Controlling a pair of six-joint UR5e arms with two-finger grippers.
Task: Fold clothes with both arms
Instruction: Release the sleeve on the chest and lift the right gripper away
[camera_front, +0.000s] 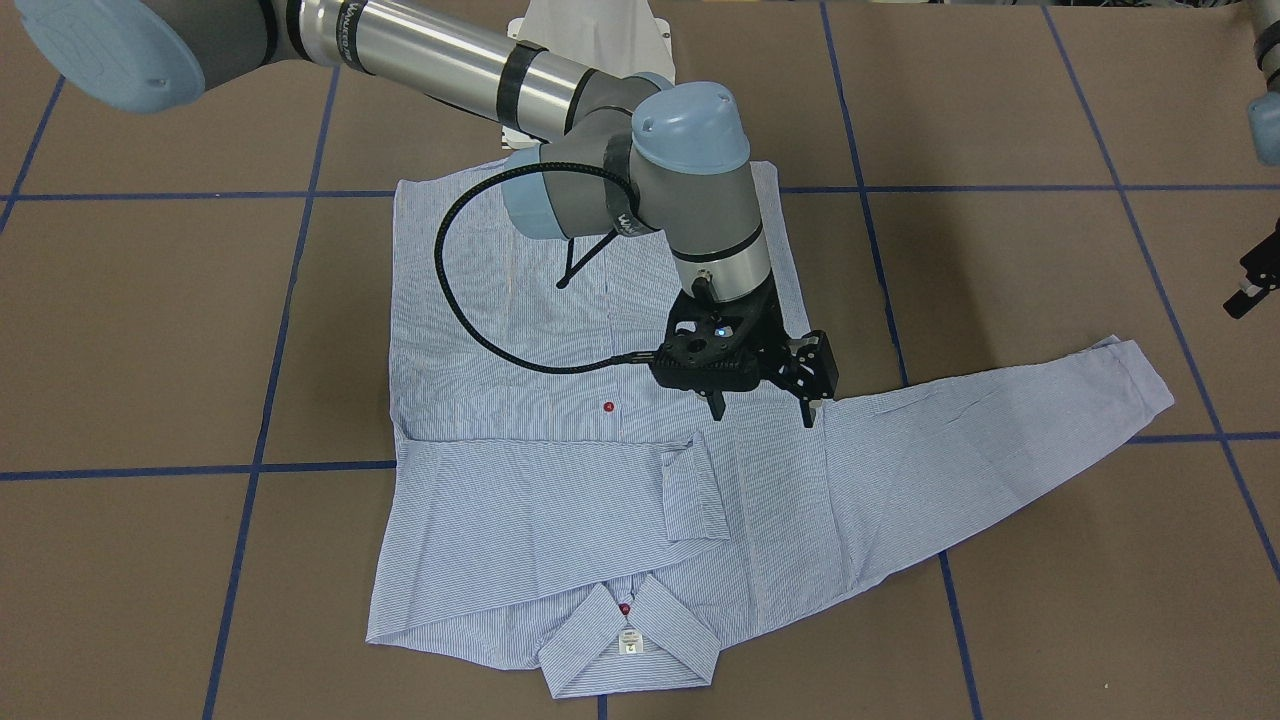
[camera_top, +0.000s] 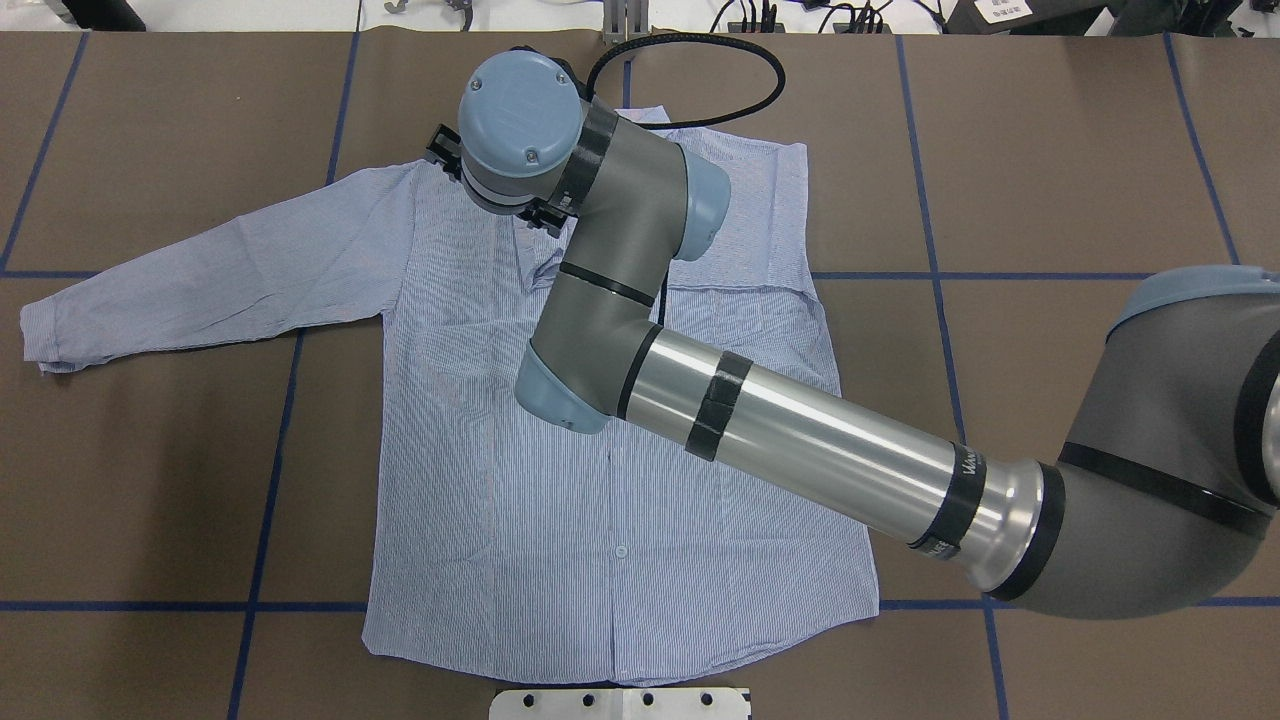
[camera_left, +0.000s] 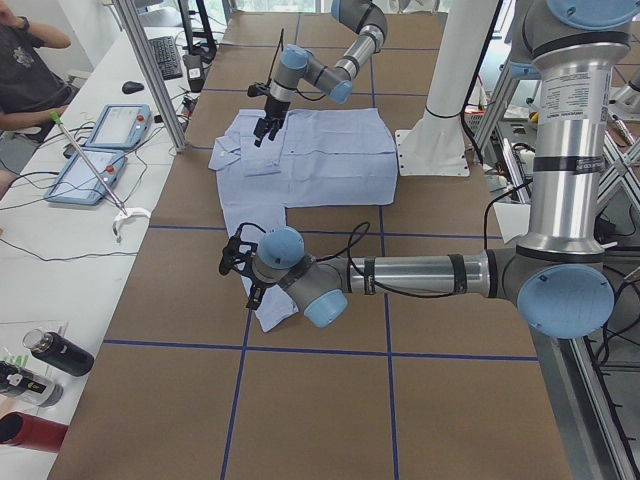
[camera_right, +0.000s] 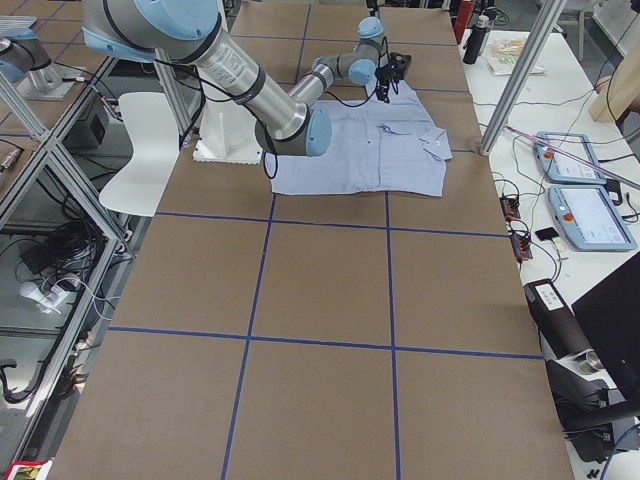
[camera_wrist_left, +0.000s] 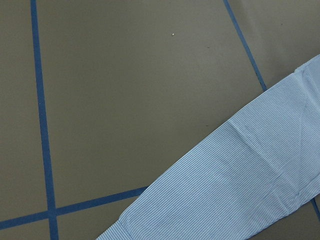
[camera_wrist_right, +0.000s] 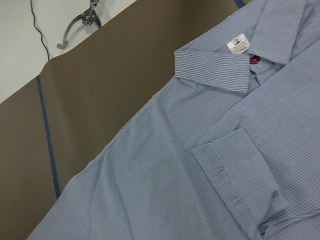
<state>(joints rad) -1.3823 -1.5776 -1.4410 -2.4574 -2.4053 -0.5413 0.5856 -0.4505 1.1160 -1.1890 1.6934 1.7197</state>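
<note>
- Shirt (camera_front: 500, 330) is flat on the counter (camera_front: 130, 330), front up, collar (camera_front: 630, 650) at the edge away from the robot.
- Folded sleeve (camera_front: 540, 480) lies across the chest, its cuff (camera_front: 692, 490) about mid-shirt. The long sleeve (camera_front: 1000, 440) sticks straight out to the robot's left.
- Right pincer (camera_front: 763, 418) hangs over the shirt by the long sleeve's armpit, fingers apart, nothing in them.
- Left pincer (camera_front: 1256, 283) is off near the long sleeve's end. Its fingers are apart.
</note>
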